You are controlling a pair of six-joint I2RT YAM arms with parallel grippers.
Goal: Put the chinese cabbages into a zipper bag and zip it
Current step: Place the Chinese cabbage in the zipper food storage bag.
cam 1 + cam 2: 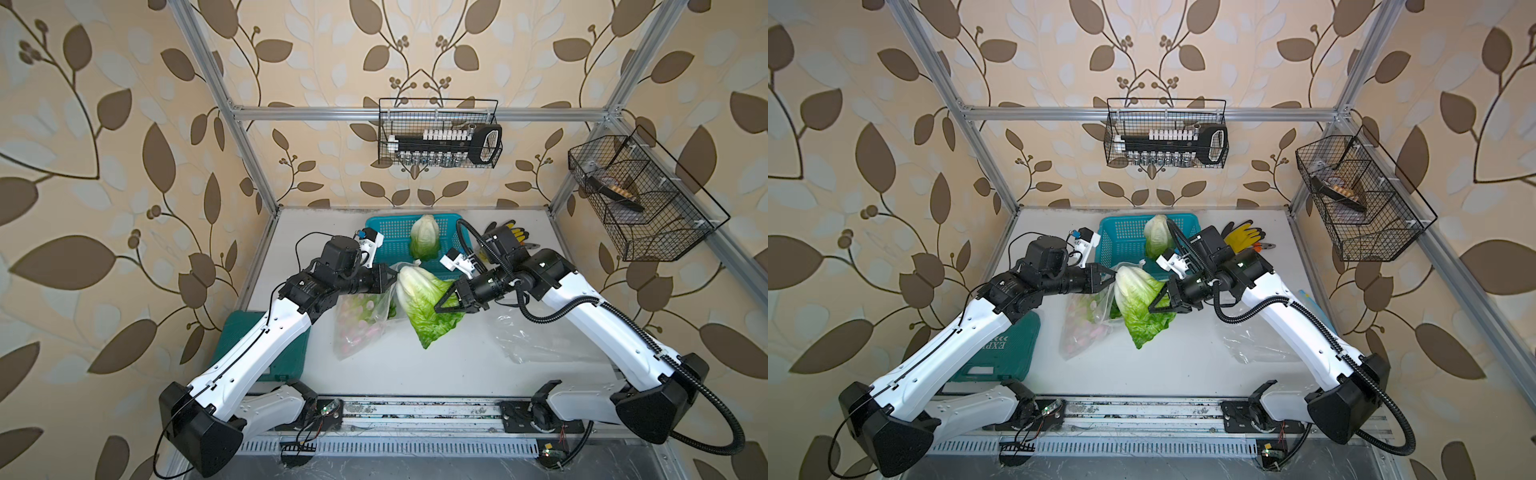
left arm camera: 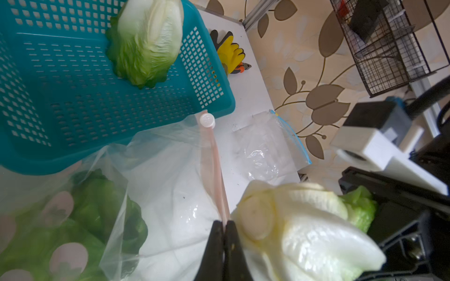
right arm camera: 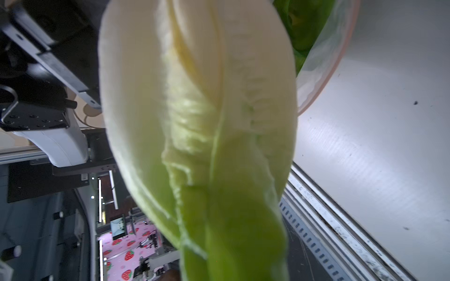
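My left gripper [image 2: 225,225] is shut on the pink zip strip [image 2: 214,170] of the clear printed zipper bag [image 1: 357,324], holding its mouth up; the white slider [image 2: 207,120] sits at the strip's far end. One chinese cabbage [image 2: 102,206] lies inside the bag. My right gripper [image 1: 442,301] is shut on the leafy part of a second chinese cabbage [image 1: 419,307], held above the table with its white base [image 2: 255,219] beside the left fingertips. This cabbage [image 3: 199,109] fills the right wrist view and hides the fingers. A third cabbage [image 1: 424,237] lies in the teal basket [image 1: 386,237].
A second clear bag [image 1: 536,332] with a blue zip lies under the right arm. Yellow gloves [image 1: 515,235] and pliers sit at the back right. A green case [image 1: 286,353] lies beneath the left arm. Wire baskets [image 1: 440,133] [image 1: 640,199] hang on the frame.
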